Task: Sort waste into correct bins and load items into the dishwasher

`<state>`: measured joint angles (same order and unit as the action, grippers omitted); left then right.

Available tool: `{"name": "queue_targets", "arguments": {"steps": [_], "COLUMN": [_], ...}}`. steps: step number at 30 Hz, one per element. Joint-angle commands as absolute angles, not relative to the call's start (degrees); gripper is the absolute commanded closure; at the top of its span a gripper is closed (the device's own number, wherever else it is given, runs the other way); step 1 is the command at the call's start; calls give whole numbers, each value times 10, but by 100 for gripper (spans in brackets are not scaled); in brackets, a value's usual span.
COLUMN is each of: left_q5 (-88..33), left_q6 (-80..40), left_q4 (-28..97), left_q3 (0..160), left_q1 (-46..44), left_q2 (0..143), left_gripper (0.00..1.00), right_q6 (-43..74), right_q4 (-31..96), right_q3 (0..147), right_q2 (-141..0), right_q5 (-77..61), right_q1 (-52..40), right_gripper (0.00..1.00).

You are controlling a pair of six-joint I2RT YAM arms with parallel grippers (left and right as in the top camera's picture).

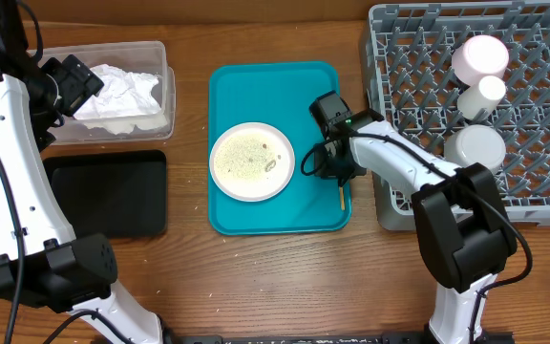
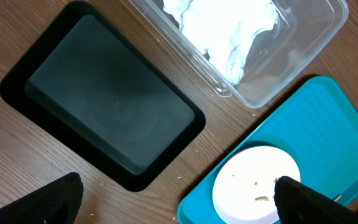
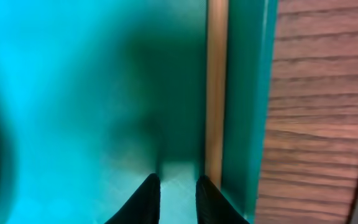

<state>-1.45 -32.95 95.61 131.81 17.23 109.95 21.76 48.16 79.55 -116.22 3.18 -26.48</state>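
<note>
Right gripper (image 3: 177, 190), jaws nearly closed and seemingly empty, is nearing a stick (image 3: 215, 93) by the tray (image 3: 61, 93) rim, risking a slip; left jaws are sitting apart

A wooden table (image 1: 285, 272) with lengthwise brown grain fills the background; even light, soft shadows; bare planks lie right of the right wrist's fingers (image 3: 146, 198).

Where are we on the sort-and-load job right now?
Looks done: the napkin sits in the clear tub, and bowls and a cup stand in the rack. In hand: the right tool is low over the teal tray beside a wooden stick, grasping nothing. Left: the plate with scraps; the black tray is empty.
</note>
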Motion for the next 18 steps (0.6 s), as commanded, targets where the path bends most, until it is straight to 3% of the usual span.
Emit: {"name": "queue_targets", "arguments": {"steps": [1,18], "left_q5": [-11,-11], "left_q6": [-336,-336], "left_q4": [955,955], "left_q3": [1324,1324], "left_q1": [172,172], "left_q2": [1102,1102], "left_gripper": [0,0], "right_q6": [225,221], "right_q4": [473,546], "right_q3": [778,875], "right_q2": [-1161,-1151], "right_q5": [45,14], "right_q1": [-263,-263], "right_gripper": [78,78]}}
